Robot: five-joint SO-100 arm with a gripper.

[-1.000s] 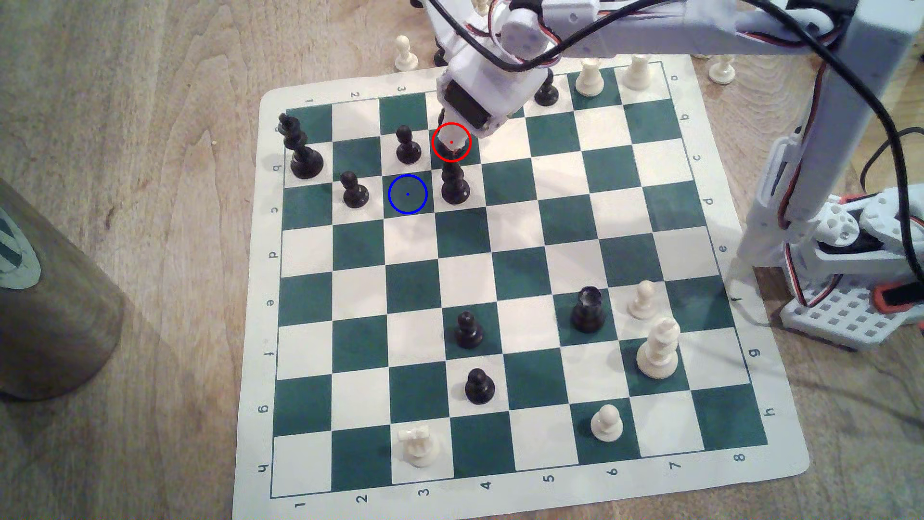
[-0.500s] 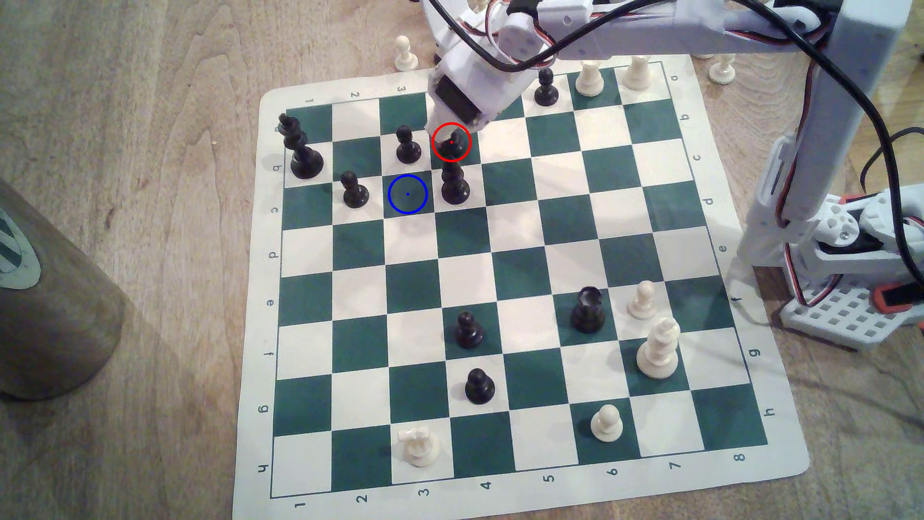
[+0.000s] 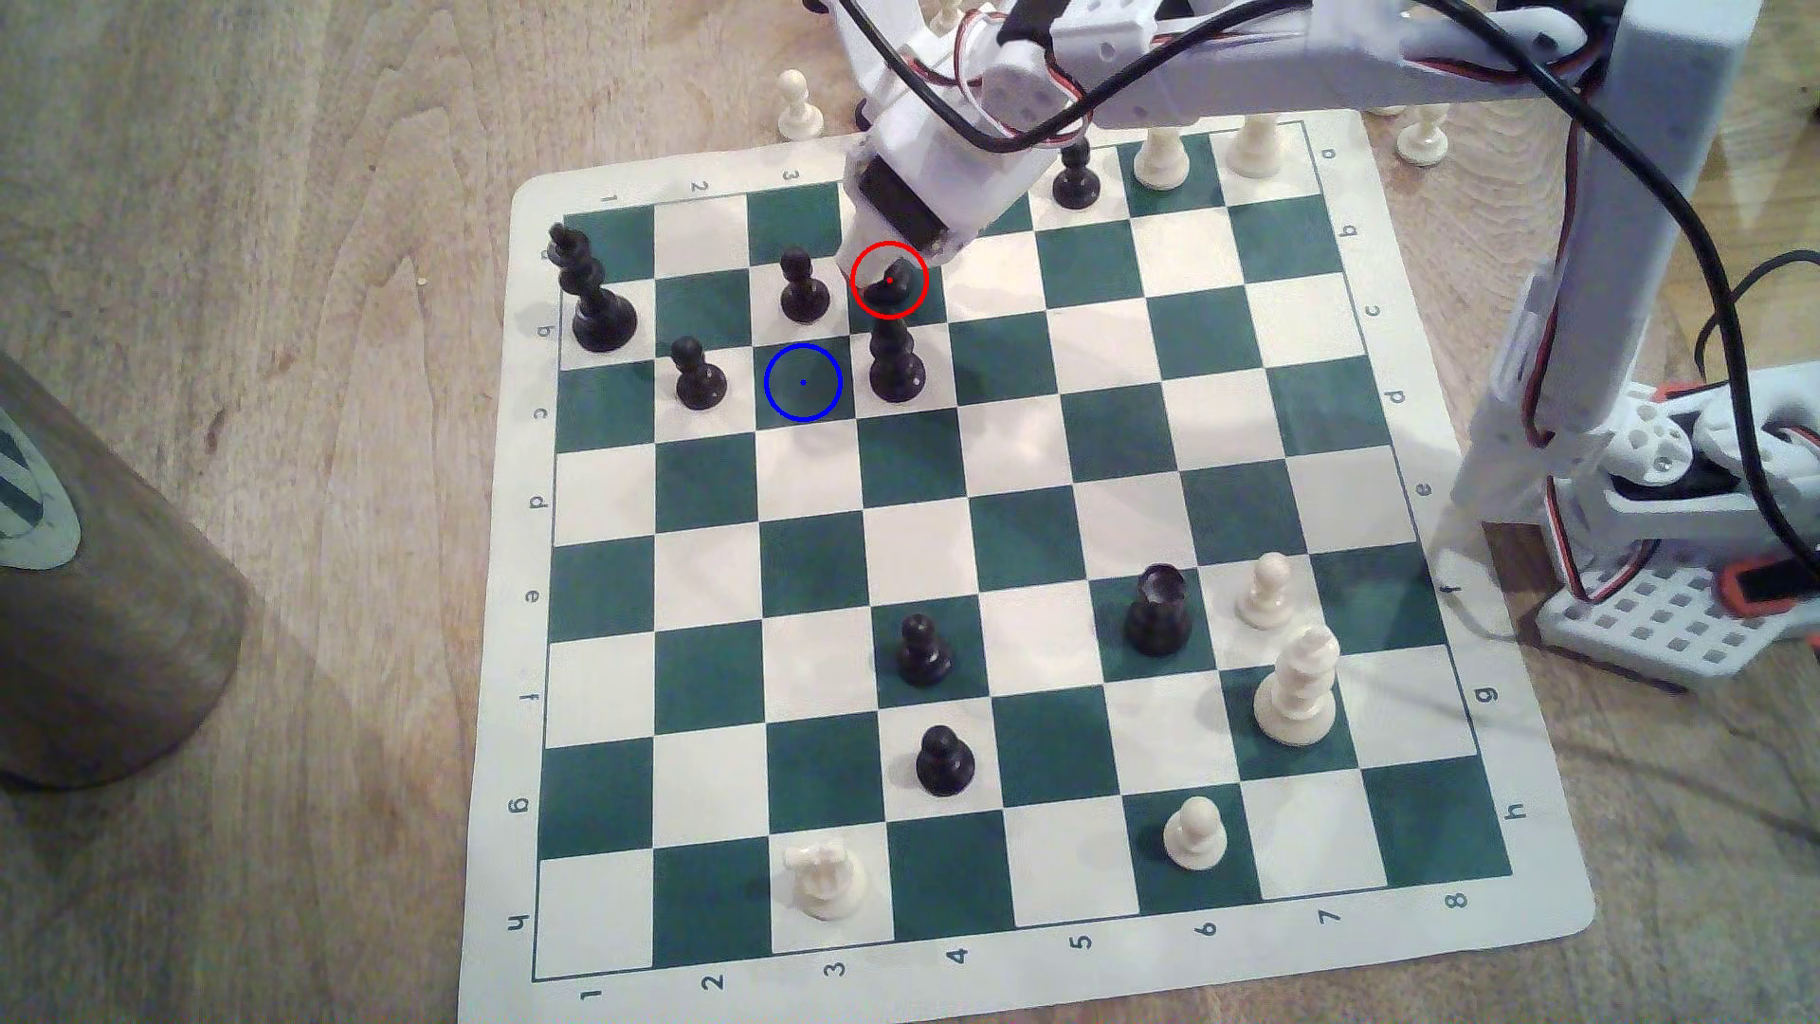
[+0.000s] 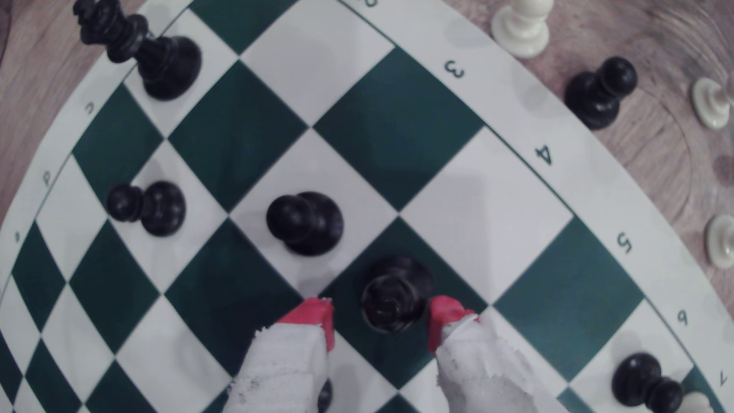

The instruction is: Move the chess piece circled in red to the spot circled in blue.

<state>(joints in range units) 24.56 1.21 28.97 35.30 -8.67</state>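
Black against its dark green square, the rook [image 4: 393,296] stands upright inside the red ring, with the gripper [image 4: 379,317] lowered around it: red-tipped fingers [image 4: 313,315] sit apart on either side, one nearly touching the head, not yet clamped. That straddle lines up a pinch high on the slim body. The blue-ringed square [image 3: 803,382] lies diagonally adjacent, between a pawn [image 3: 699,374] and a taller black piece [image 3: 894,362], so the lift probably must clear both.

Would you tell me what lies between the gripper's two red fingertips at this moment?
In the wrist view, the black rook stands between the open gripper's red fingertips.
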